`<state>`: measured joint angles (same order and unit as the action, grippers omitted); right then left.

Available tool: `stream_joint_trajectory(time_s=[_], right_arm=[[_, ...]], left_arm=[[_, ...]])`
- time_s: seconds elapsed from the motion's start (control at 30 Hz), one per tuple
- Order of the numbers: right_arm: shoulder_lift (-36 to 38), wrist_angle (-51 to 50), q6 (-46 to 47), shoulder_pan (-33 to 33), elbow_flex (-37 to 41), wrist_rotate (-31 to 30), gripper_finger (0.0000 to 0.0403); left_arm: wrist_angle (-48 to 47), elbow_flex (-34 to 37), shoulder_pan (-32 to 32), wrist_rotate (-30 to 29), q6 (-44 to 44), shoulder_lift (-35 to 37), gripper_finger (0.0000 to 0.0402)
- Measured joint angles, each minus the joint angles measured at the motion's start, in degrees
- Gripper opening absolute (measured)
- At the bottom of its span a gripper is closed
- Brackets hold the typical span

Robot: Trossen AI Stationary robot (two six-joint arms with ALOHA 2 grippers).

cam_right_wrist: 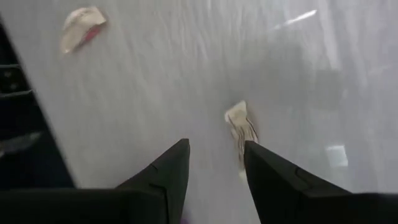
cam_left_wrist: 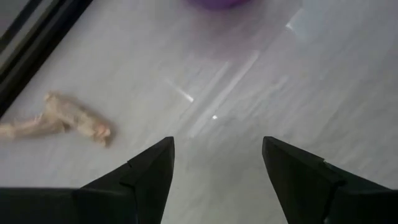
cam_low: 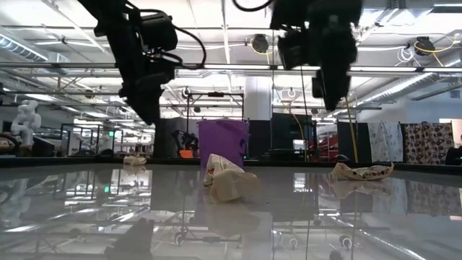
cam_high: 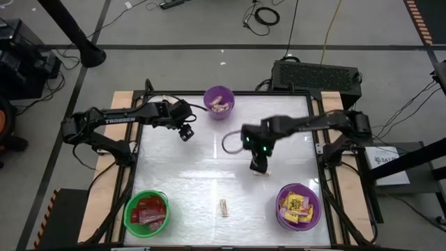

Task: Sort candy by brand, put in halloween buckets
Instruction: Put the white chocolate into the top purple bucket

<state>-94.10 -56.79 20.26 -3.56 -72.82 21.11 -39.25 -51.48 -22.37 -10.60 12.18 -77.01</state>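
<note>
We see the bench (cam_high: 209,178) from above with three buckets on it. The purple bucket at the far edge (cam_high: 219,102) holds pale tan twisted pieces. The green bucket (cam_high: 147,212) at the near left corner holds red packets, and the purple bucket at the near right (cam_high: 298,206) holds yellow packets with dark print.

One tan candy (cam_high: 224,207) lies loose on the bench near the near edge, between the green bucket and the near-right purple one. Another tan candy (cam_high: 263,171) lies right of centre, directly under the right gripper (cam_high: 259,166). In the right wrist view that piece (cam_right_wrist: 241,127) sits on the bench just beyond the two dark fingers (cam_right_wrist: 163,174), whose jaws stand apart with nothing between them; we cannot tell whether they touch the wrapper. A second wrapped piece (cam_right_wrist: 81,26) shows farther off in that view.

The left gripper (cam_high: 185,132) hangs over the far left part of the bench, just left of the far purple bucket. Its jaws are spread wide and hold nothing, as its wrist view shows, where a tan twisted piece (cam_left_wrist: 62,119) lies on the bench off to one side.

From bench level we see the far purple bucket (cam_low: 224,143) behind a tan wrapper (cam_low: 229,180) and another wrapper (cam_low: 361,172) to the right.
</note>
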Motion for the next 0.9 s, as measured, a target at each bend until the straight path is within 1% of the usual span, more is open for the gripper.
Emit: stream_joint_trajectory(time_s=[0.1,0.23,0.33,0.47,0.57,0.7,0.9], right_arm=[[1.9,8.3,4.4,3.3,6.7,-3.0,0.0146],[2.1,15.0,3.5,6.8,12.9,-3.3,0.0146],[2.0,18.7,2.6,7.9,15.5,-3.6,0.0146],[2.0,18.7,3.0,8.1,17.3,-8.5,0.0146],[2.0,19.1,2.7,8.2,18.6,-10.4,0.0146],[2.0,20.0,0.7,8.2,20.1,-10.8,0.0146],[2.0,25.2,0.1,8.2,22.9,-11.0,0.0146]], left_arm=[[2.9,0.0,0.3,2.2,-1.3,0.0,0.0251],[6.0,0.0,0.3,5.3,-2.3,0.0,0.0251],[6.6,0.0,0.3,5.4,-2.2,0.0,0.0251],[6.8,0.0,0.3,5.5,-2.1,0.0,0.0251],[6.8,0.0,0.3,5.9,-2.0,0.0,0.0251],[6.8,0.0,0.3,5.9,-2.0,0.0,0.0251],[6.8,0.0,0.3,5.9,-0.5,0.0,0.0251]])
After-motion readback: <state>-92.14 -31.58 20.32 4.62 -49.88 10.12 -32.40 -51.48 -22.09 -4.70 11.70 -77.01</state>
